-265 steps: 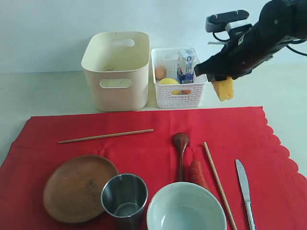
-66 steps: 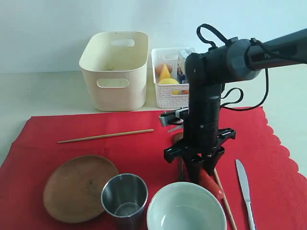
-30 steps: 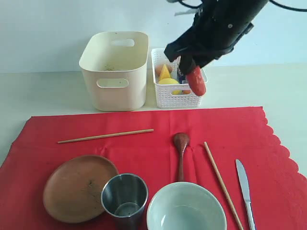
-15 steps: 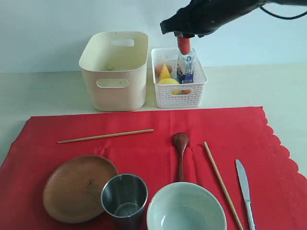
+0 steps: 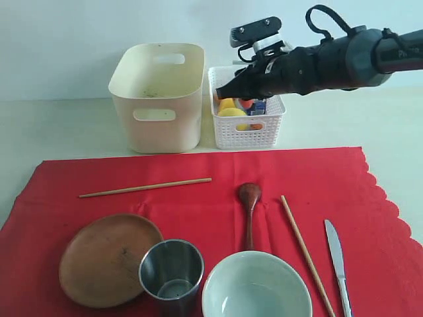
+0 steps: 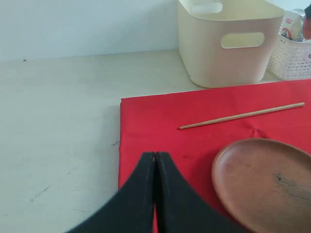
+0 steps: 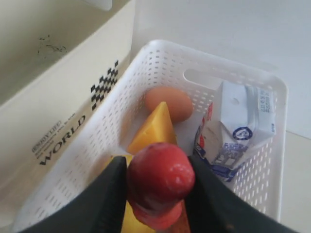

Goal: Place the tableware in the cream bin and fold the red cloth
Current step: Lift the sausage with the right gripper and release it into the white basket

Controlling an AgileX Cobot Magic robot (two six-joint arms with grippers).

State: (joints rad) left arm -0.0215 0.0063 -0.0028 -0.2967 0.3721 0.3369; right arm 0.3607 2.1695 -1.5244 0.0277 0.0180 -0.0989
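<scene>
The right gripper (image 7: 158, 208) clamps a red sausage-shaped piece (image 7: 160, 174), jaws partly spread around it. It hangs directly above the white lattice basket (image 7: 116, 116), over the cheese wedge (image 7: 154, 127) and beside the milk carton (image 7: 238, 126). It is best to lower the piece into a free gap before letting go, so nothing bounces out. The left gripper (image 6: 155, 165) is pinched closed above the red cloth (image 6: 160, 116), with the wooden plate (image 6: 267, 179) just beside it. The cream bin (image 5: 158, 99) stands beside the right gripper, and the tableware lies on the cloth, well apart from that gripper.
</scene>
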